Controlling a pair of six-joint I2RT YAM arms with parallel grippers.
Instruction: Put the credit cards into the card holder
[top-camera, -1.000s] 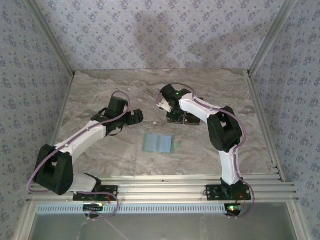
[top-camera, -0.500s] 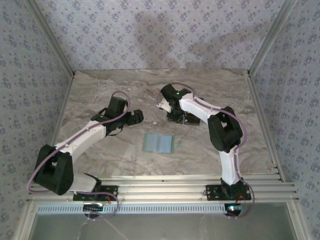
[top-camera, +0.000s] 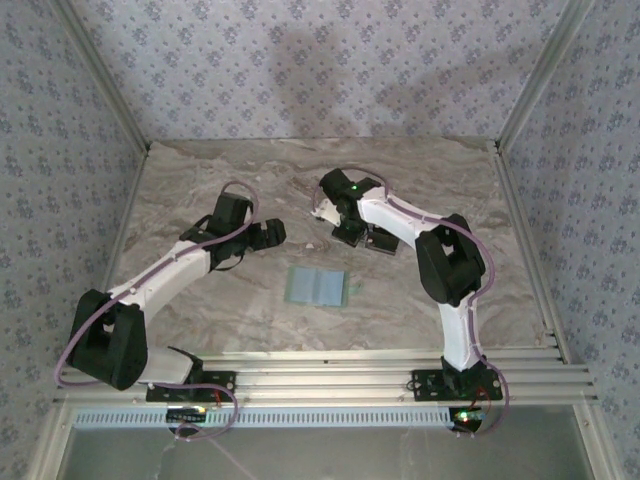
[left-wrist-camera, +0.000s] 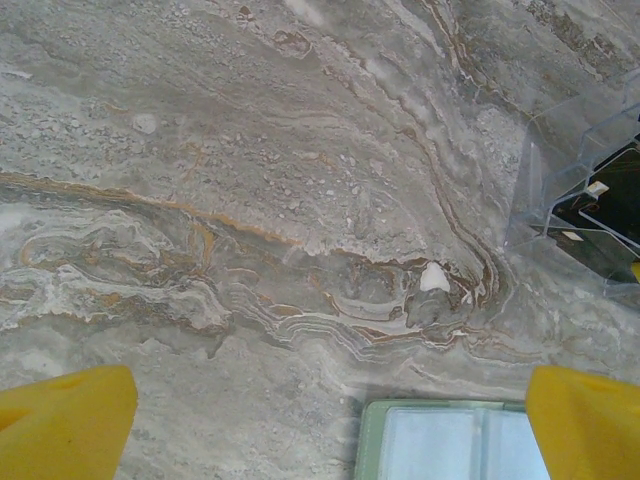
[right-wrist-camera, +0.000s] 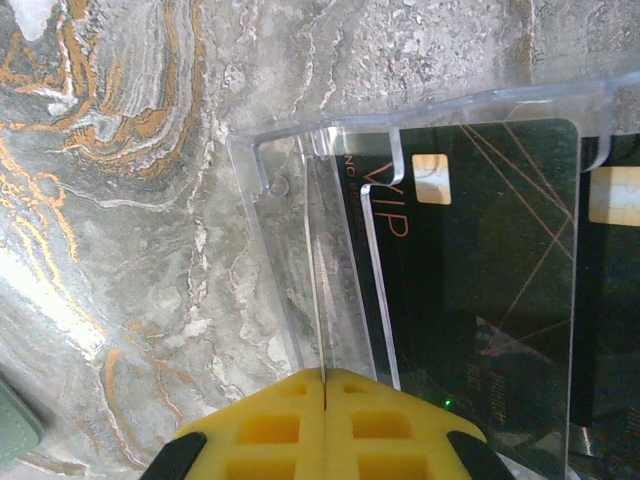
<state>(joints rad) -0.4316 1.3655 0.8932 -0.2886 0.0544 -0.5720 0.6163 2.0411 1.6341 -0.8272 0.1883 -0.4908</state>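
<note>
The right hand (right-wrist-camera: 325, 400) is pressed together at the clear tray (right-wrist-camera: 285, 230) holding the credit cards (right-wrist-camera: 480, 290). I fear it pinches only the tray's thin wall, so the tray may lift instead. The card holder (top-camera: 317, 286) lies open on the counter (top-camera: 200, 180); the left hand (top-camera: 272, 232) is spread.

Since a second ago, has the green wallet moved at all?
No. The wallet lies in the same spot, just as far from the metal rail below it.

A clear plastic tray (right-wrist-camera: 290, 260), divided into slots, sits on the grey marble counter (top-camera: 200, 170) (orange veins run through it); floral-papered walls (top-camera: 300, 70) surround.
</note>
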